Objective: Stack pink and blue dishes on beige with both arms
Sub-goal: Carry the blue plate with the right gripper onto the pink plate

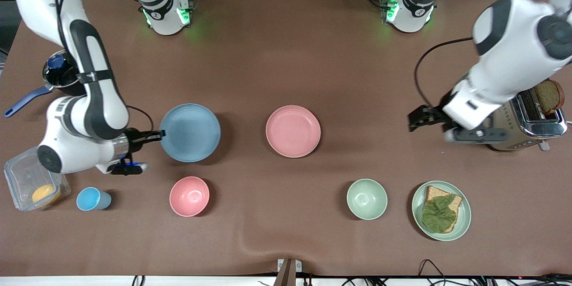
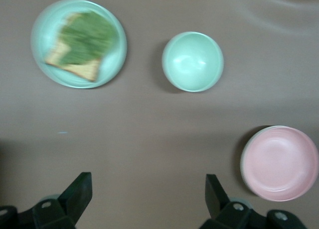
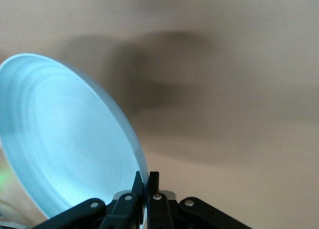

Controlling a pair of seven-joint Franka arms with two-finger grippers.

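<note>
Right gripper (image 1: 156, 135) pinches the blue plate (image 1: 190, 132) by its rim, lifted above the tabletop (image 1: 286, 62).
Pink plate (image 1: 293, 131) lies mid-table; left gripper (image 1: 413, 120), fingers spread and empty, hangs over the table beside the toaster (image 1: 527, 120).

Brown tabletop (image 1: 286, 53), cloth-covered, w/ a crease near the front-camera edge. Pink plate (image 1: 293, 131) sits abt mid-table. Nearer the camera, in a row: clear container (image 1: 31, 183) w/ sth orange inside at the right arm's end, then small blue cup (image 1: 91, 199), pink bowl (image 1: 189, 196), pale green bowl (image 1: 367, 199), pale green plate (image 1: 441, 211) carrying bread + a leaf. Toaster (image 1: 529, 123) w/ a bread slice stands at the left arm's end. Dark pot (image 1: 60, 73) w/ blue handle at the right arm's end, farther from camera than the container.
</note>
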